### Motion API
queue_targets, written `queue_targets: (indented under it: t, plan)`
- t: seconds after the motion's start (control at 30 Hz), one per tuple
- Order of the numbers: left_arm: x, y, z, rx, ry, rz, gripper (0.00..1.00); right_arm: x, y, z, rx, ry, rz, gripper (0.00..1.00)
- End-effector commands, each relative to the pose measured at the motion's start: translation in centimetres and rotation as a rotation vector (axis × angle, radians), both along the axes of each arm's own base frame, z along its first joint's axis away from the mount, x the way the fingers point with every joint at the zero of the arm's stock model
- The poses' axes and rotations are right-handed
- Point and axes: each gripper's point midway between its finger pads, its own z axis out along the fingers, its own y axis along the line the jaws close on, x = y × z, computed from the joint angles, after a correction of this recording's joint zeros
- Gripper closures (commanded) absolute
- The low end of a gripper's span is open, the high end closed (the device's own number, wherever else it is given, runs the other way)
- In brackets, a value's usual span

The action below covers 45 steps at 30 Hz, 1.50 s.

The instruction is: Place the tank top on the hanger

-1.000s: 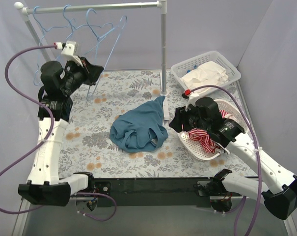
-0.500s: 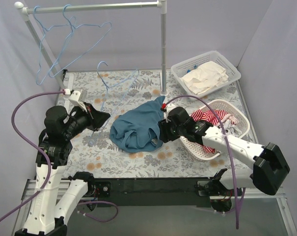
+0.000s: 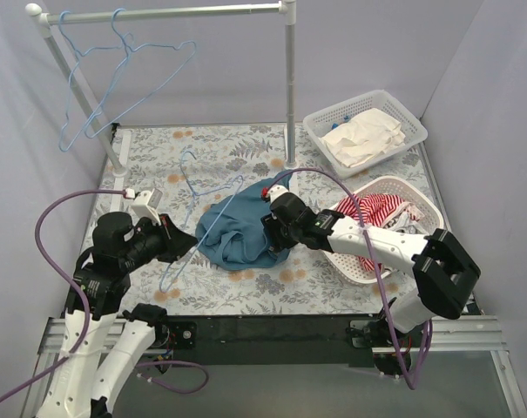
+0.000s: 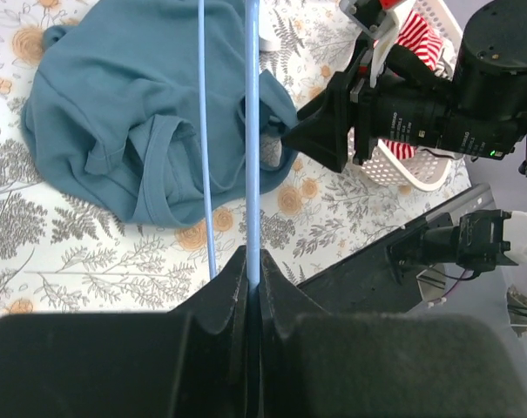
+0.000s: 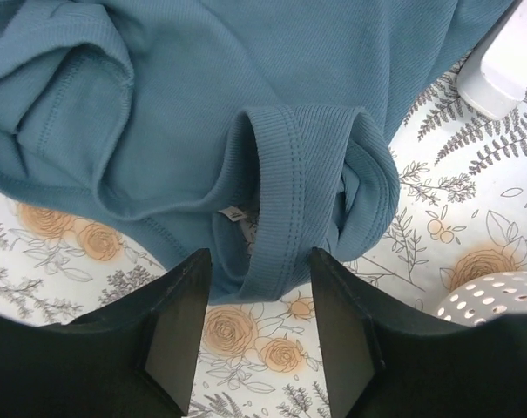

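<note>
At counter (image 3: 150, 161) centre: crumpled ribbed tank top (image 3: 241, 225) under spread right pincer (image 5: 259, 272); left pincer (image 4: 253, 280) pinches wire hanger (image 4: 253, 131), hook toward 12 o'clock.

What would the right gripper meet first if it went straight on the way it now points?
The tank top: its ribbed fold lies directly ahead of the right gripper, between the open jaws, though how near is unclear.

Hanger neared the tank top at table centre.
I noted the left gripper (image 3: 181, 248) clamped on the light-blue hanger (image 3: 196, 189), whose frame was held up near the crumpled teal tank top (image 3: 237, 228). The right gripper (image 3: 269, 239) sat at the garment's right edge.
</note>
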Motion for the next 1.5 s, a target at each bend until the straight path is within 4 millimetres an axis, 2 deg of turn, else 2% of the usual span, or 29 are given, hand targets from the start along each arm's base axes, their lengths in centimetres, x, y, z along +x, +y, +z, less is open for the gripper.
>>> queue_targets:
  t: [0.0,0.13,0.17,0.27,0.3,0.47,0.97,1.2,1.33,1.47]
  plan:
    - [-1.7,0.7,-0.5,0.025,0.082,0.038,1.0,1.8,0.4,1.0,-0.038,-0.079,-0.022,0.47]
    - [-3.0,0.4,0.1,0.044,0.12,0.002,1.0,2.8,-0.9,0.8,-0.115,-0.118,-0.071,0.59]
    - [-3.3,0.2,0.1,0.044,0.131,-0.013,1.0,3.1,-1.5,0.8,-0.144,-0.131,-0.092,0.7]
    - [-4.5,-0.7,0.1,0.052,0.165,-0.086,1.0,3.5,-1.9,1.5,-0.15,-0.157,-0.115,0.83]
    - [-5.2,-1.2,0.0,0.056,0.183,-0.131,1.0,3.5,-1.9,1.6,-0.147,-0.16,-0.114,0.86]
    - [-6.7,-2.5,-0.4,0.065,0.228,-0.239,1.0,4.0,-1.5,2.7,-0.126,-0.17,-0.129,0.95]
    - [-5.9,-4.9,-1.1,0.029,0.22,-0.362,1.0,4.0,-1.2,6.8,-0.03,-0.213,-0.13,0.96]
    - [-4.0,-6.5,-1.8,-0.003,0.167,-0.394,1.0,3.6,0.0,8.9,0.043,-0.218,-0.085,0.97]
    - [-3.1,-7.7,-1.5,-0.035,0.107,-0.443,1.0,3.4,0.6,11.2,0.099,-0.247,-0.044,0.97]
    - [-2.5,-8.3,-2.4,-0.03,0.094,-0.478,1.0,3.6,1.3,14.9,0.166,-0.302,-0.015,0.97]
